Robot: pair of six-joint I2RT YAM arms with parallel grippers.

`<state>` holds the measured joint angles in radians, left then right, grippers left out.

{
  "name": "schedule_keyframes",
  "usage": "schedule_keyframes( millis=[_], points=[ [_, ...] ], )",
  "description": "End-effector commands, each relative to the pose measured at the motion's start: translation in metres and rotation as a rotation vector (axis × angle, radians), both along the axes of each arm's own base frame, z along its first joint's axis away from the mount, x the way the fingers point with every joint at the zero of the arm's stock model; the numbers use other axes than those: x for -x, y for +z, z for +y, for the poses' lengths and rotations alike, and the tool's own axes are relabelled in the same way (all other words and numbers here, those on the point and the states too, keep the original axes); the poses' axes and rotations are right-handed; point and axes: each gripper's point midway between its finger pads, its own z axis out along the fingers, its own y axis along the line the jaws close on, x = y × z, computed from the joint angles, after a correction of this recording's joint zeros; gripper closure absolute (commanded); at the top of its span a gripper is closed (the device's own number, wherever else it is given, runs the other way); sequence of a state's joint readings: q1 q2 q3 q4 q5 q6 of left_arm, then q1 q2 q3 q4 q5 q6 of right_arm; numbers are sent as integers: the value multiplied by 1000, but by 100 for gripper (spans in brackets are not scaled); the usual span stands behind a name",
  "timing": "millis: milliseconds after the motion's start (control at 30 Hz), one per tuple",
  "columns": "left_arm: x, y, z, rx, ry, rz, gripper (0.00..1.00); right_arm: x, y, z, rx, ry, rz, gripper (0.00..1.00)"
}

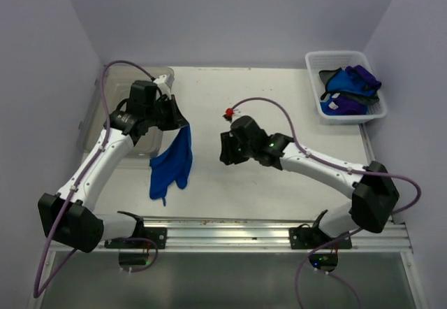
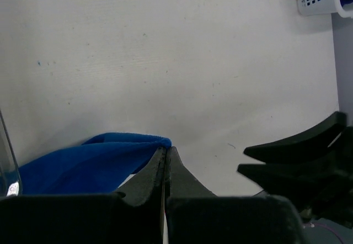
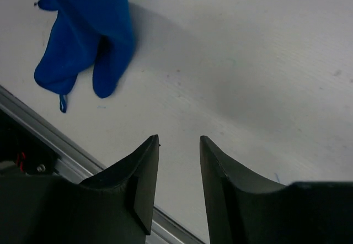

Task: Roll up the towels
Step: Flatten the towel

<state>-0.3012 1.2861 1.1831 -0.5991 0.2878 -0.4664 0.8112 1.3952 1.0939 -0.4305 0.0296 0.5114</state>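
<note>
towel (image 1: 172,163): hangs below left tool (image 2: 166,151), clamped at its corner
right tool (image 3: 179,143): apart, empty
tip: spread flat before rolling

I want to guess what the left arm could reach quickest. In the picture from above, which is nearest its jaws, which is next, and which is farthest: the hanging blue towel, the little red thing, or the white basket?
1. Blue towel: pinched in the jaws of the left gripper, hanging from them.
2. Little red thing: a little to the right, in the middle.
3. White basket: far right corner.

Towel (image 3: 83,28) partly beyond edge (upper left)
</note>
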Motion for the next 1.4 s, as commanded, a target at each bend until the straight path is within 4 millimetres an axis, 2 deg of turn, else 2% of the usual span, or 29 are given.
schedule_keyframes(
  millis=[0,33,67,133,233,267,300,367,400,533,733,833,867,1000,1033,1067,1100,1133,1167,1233,1300,1333,1367],
  points=[
    [-2,45,9,-10,17,-129,100,13,-8,62,-72,70,-23,59],
    [1,54,11,-6,21,-148,100,23,-7,81,-104,103,-37,55],
    [4,59,11,-7,20,-155,100,28,-20,91,-103,107,-12,49],
    [6,65,14,-10,25,-165,100,40,-23,115,-138,140,-19,46],
    [9,60,15,-16,23,-150,100,42,-48,132,-126,93,2,46],
    [10,58,15,-19,24,-144,100,39,-52,134,-129,56,3,47],
    [10,57,16,-21,25,-141,100,39,-66,136,-110,47,18,47],
    [12,54,16,-21,24,-137,100,37,-73,141,-106,31,13,47],
    [12,54,16,-22,23,-138,100,36,-85,142,-84,28,16,47],
    [13,58,18,-27,26,-148,100,32,-103,147,-73,13,8,48],
    [15,57,19,-31,26,-150,100,23,-119,143,-66,-55,-19,50],
    [16,57,19,-28,26,-152,100,21,-132,143,-65,-81,-20,54],
    [16,57,19,-27,29,-151,100,21,-142,142,-54,-92,-8,57],
    [18,59,21,-30,33,-157,100,20,-154,138,-44,-135,6,65],
    [19,58,21,-32,34,-153,100,20,-154,136,-47,-142,6,69],
    [20,58,22,-33,36,-153,100,21,-158,129,-36,-162,3,77],
    [19,58,23,-37,40,-154,100,19,-149,126,-49,-178,-8,81],
    [19,57,23,-40,42,-154,100,19,-147,122,-48,-189,-12,90],
    [19,58,24,-41,45,-157,100,20,-147,113,-34,-206,-19,93],
    [19,61,24,-40,46,-162,100,17,-131,102,-34,-224,-39,100],
    [19,64,24,-40,47,-170,100,11,-125,82,6,-245,-67,100],
    [19,67,24,-39,47,-173,100,10,-108,72,5,-253,-90,100],
    [20,70,25,-35,46,-180,100,10,-109,56,52,-257,-108,100]
  ],
)
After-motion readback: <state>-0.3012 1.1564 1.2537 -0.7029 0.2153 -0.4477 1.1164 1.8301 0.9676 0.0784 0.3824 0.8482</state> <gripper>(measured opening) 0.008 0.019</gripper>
